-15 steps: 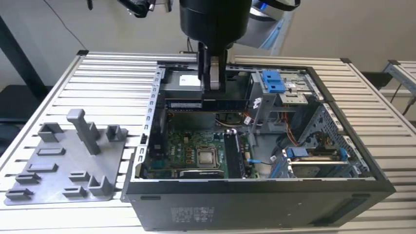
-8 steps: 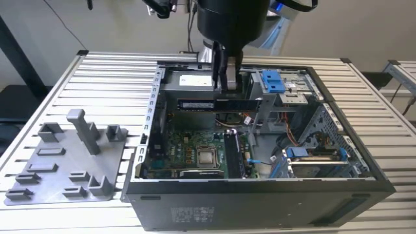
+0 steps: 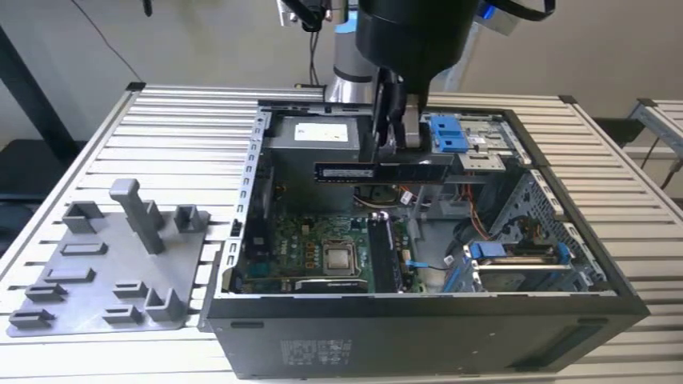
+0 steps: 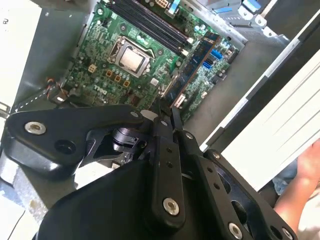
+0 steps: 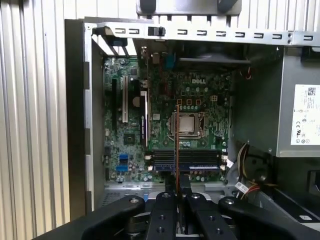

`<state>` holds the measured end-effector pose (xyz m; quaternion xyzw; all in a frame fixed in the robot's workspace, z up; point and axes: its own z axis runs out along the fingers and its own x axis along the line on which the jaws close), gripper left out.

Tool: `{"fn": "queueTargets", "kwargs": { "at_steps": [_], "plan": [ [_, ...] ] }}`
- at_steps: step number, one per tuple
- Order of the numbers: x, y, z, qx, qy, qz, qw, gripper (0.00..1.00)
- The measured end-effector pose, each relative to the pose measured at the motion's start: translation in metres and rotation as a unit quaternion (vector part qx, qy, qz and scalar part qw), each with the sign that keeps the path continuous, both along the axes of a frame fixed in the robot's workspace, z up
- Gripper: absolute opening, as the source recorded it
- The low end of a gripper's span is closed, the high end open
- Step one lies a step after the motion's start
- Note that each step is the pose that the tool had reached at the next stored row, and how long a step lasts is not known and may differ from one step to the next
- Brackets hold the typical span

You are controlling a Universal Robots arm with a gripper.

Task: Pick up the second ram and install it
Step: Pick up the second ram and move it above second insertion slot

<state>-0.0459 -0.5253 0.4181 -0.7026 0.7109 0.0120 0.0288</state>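
Observation:
The second ram (image 3: 369,172) is a long dark stick with a pale label, held level above the open computer case (image 3: 427,320). My gripper (image 3: 393,160) is shut on it from above, near its middle. In the second wrist view the ram (image 4: 192,70) sticks out from my gripper (image 4: 164,114) over the green motherboard (image 4: 95,75). Seen edge-on in the first wrist view, the ram (image 5: 177,145) is a thin line rising from my gripper (image 5: 178,192) across the black memory slots (image 5: 200,160), well above them.
A grey fixture plate (image 3: 96,280) with a tall post (image 3: 139,212) lies at the exterior view's left. The case holds a power supply (image 3: 320,132), blue drive brackets (image 3: 449,132) and loose cables (image 3: 475,220). A person's arm (image 4: 300,185) is beside the case.

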Motion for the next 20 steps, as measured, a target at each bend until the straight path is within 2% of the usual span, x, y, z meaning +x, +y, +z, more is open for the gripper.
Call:
{"fn": "queueTargets", "kwargs": {
  "at_steps": [11,18,20],
  "plan": [
    [0.0267,-0.0002,0.0000,0.0000,0.0000,0.000,1.0000,0.14],
    [0.0278,0.0000,0.0000,0.0000,0.0000,0.000,1.0000,0.14],
    [0.0278,0.0029,0.0000,0.0000,-0.0001,0.000,1.0000,0.14]
  ]
}}
